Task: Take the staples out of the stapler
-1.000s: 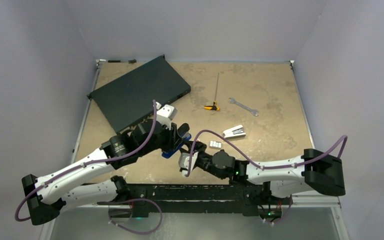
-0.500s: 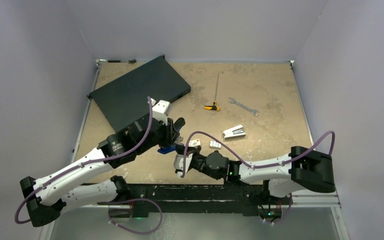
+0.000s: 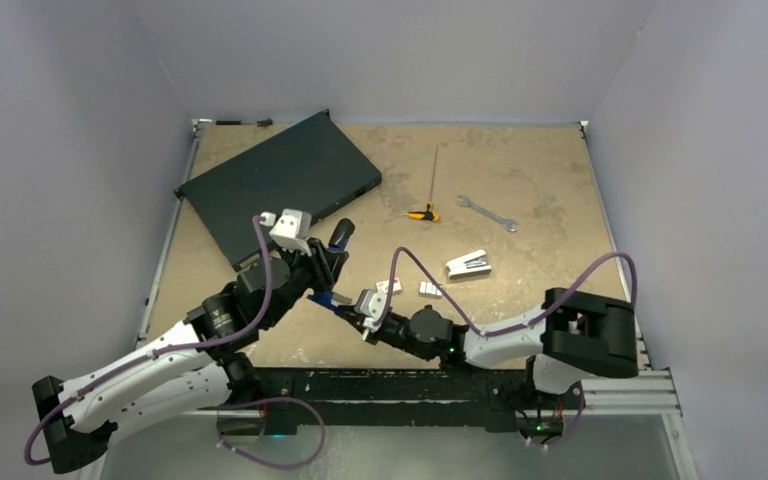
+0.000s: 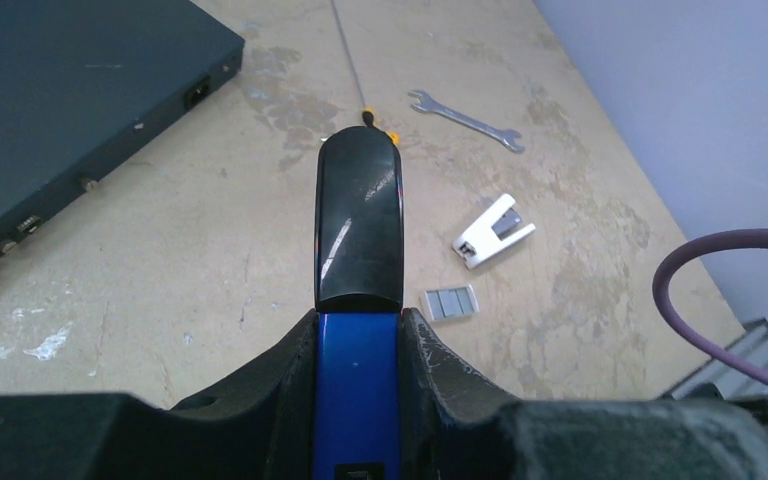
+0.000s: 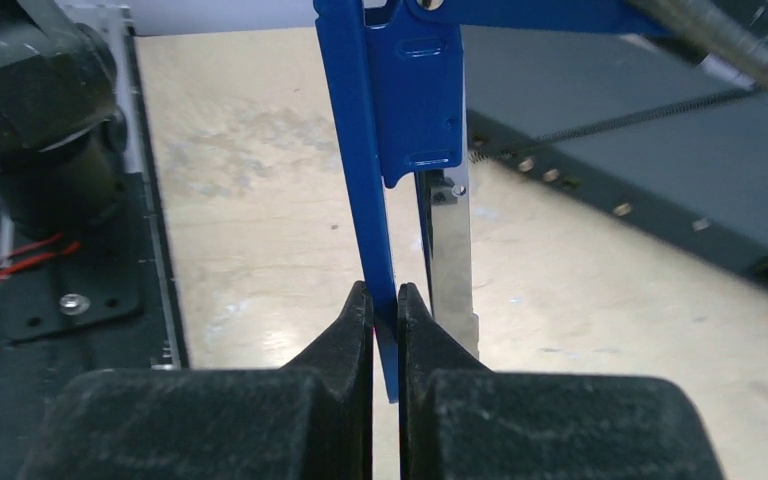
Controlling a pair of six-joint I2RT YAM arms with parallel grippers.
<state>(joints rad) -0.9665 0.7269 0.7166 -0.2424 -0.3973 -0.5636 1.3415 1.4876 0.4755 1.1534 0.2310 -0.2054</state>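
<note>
- Left gripper (image 4: 358, 326): clamped on the stapler (image 4: 358, 230), blue body between the fingers.
- Right gripper (image 5: 385, 300): pinched shut on the stapler's thin blue plate (image 5: 360, 150); best pulled straight and slowly to bare the silver magazine (image 5: 450, 260).
- Staples (image 4: 448, 303): packed in a small box on the table (image 3: 520, 180), at 3 o'clock of the stapler.

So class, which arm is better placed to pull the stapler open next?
Right. The right gripper pinches the thin blue plate of the stapler, while the left gripper clamps its body, so it serves as the anchor.
</note>
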